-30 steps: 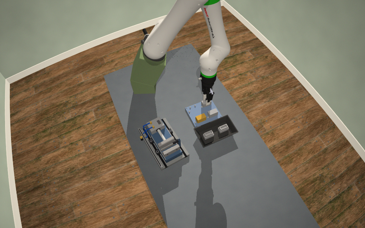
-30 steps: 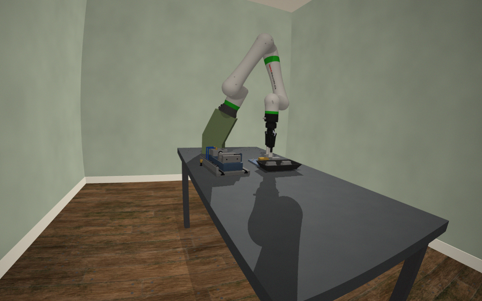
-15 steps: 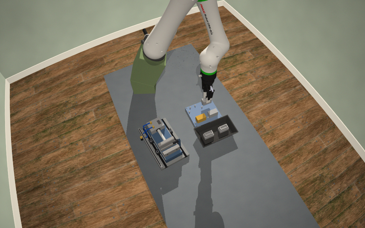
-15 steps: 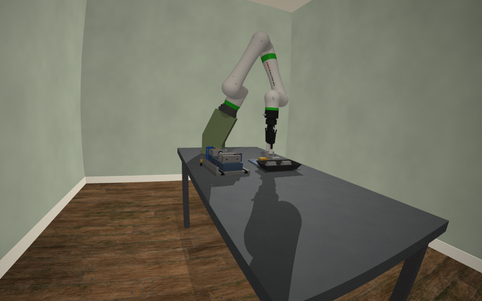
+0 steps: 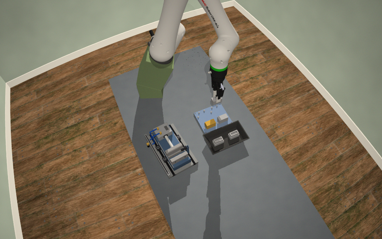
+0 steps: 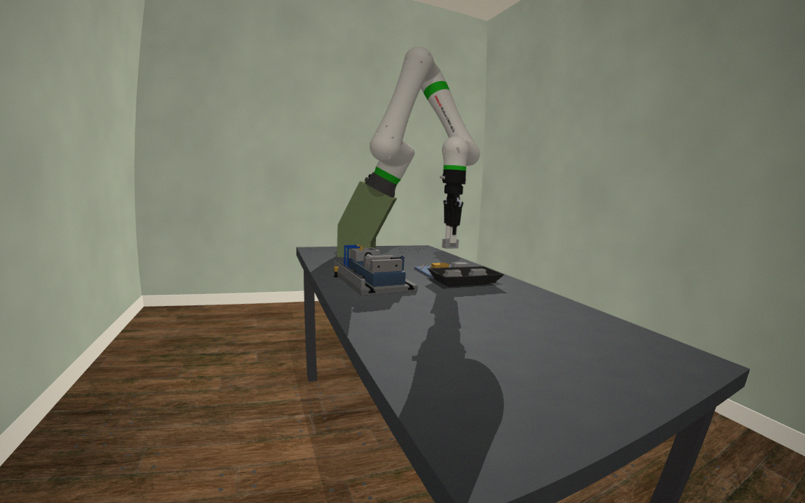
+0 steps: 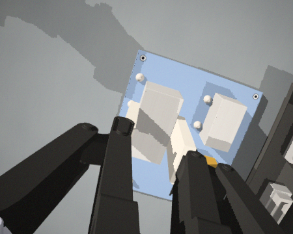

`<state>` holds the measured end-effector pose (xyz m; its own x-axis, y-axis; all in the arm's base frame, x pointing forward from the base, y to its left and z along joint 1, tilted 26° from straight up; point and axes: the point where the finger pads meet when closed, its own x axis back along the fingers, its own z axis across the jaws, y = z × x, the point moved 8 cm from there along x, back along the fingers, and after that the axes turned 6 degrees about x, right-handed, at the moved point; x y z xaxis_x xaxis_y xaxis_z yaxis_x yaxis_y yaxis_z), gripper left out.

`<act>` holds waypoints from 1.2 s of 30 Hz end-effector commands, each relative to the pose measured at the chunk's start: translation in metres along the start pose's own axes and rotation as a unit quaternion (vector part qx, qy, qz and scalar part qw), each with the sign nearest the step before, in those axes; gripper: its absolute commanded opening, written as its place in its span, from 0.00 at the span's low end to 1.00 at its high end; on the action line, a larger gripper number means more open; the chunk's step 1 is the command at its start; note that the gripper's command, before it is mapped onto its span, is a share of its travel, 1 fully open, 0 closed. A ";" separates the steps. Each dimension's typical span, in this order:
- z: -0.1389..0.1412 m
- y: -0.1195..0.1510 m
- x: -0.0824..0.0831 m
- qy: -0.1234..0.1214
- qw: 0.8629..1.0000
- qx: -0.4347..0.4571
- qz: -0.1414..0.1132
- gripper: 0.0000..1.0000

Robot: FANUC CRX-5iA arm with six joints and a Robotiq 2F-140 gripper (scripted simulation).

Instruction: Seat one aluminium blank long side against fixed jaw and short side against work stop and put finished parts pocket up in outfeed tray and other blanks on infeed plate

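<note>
While my black two-finger gripper (image 7: 157, 152) clamps a pale aluminium rectangular blank (image 7: 159, 110) above the blue pinned infeed plate (image 7: 195, 75) near the table's far edge, an off-centre hold risks it twisting and slipping.

Dark grey table (image 6: 581, 375), wooden floor (image 6: 174, 388)

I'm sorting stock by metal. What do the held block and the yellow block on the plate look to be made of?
The held block, clamped in the gripper above the plate, looks like aluminium: pale grey, matte, plain faces. The yellow block looks like brass, judging by its golden-yellow colour; colour is the only cue, so neither is certain.
</note>
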<state>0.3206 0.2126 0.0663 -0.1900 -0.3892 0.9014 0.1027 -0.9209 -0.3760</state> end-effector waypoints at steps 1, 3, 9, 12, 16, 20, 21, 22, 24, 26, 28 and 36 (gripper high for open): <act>-0.001 -0.001 0.021 0.000 1.000 0.000 -0.001 0.00; -0.001 -0.001 0.026 0.000 1.000 0.000 -0.001 0.00; -0.001 -0.001 0.035 0.000 1.000 0.000 -0.001 0.00; -0.001 -0.001 0.036 0.000 1.000 0.000 -0.001 0.00; -0.001 -0.001 0.036 0.000 1.000 0.000 -0.001 0.00; 0.009 0.006 0.036 -0.001 1.000 0.002 -0.006 0.00; 0.015 0.010 0.036 -0.001 1.000 0.003 -0.009 0.00; 0.023 0.016 0.036 -0.002 1.000 0.005 -0.013 0.00; 0.041 0.030 0.035 -0.004 1.000 0.008 -0.021 0.00; 0.049 0.037 0.035 -0.006 1.000 0.009 -0.024 0.00; 0.059 0.046 0.035 -0.007 1.000 0.011 -0.027 0.00; 0.093 0.084 0.033 -0.014 0.999 0.018 -0.035 0.00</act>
<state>0.3842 0.1467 0.0913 -0.1977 -0.3156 0.9281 0.1094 -0.9479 -0.2991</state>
